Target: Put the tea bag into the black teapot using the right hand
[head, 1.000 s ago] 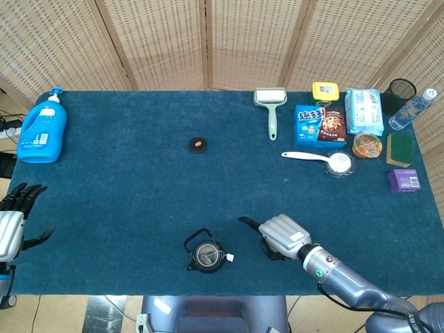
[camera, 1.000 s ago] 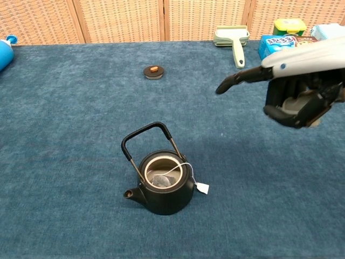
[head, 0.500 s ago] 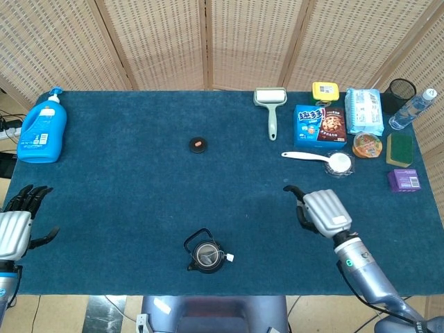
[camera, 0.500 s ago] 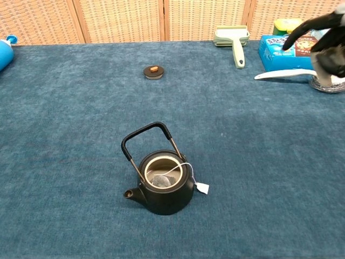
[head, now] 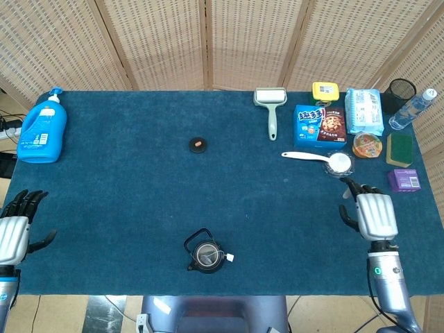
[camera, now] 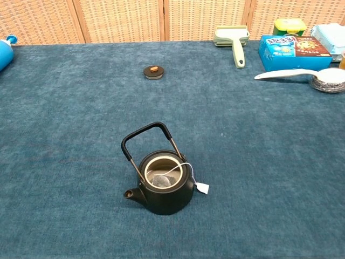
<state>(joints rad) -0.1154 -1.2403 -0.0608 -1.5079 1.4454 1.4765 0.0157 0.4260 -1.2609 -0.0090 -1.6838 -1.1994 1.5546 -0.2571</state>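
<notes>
Blue carpet-like cloth covers the bench (head: 139, 187), which carries everything here. Largest of the task's things is the black teapot (camera: 161, 186), standing upright near the front edge with its lid off and its wire handle (camera: 146, 135) raised. It looks like cast iron or heavy ceramic: stiff, weighty, unlikely to shift if brushed. Its small lid (camera: 153, 71) lies well apart, toward the middle of the bench.

Both hands are at the bench's edges, far from the pot. The right hand (head: 368, 211) hovers at the right side, fingers loosely apart and holding nothing; the left hand (head: 15, 225) sits at the left edge, likewise spread and empty.

Inside the pot's mouth lies the tea bag (camera: 160, 181), a pale soft pouch resting on the bottom. I judge the placing to be done. The bag would be very light, limp and easily torn, so a pinch at its upper fold or on the string is safest. Its thin string (camera: 186, 171) loops over the rim, and the tiny white paper tag (camera: 202, 188) hangs outside just beside the pot's wall. That tag is stiffer than the bag and the easiest spot to pinch, though a tug there could pull the bag out.
</notes>
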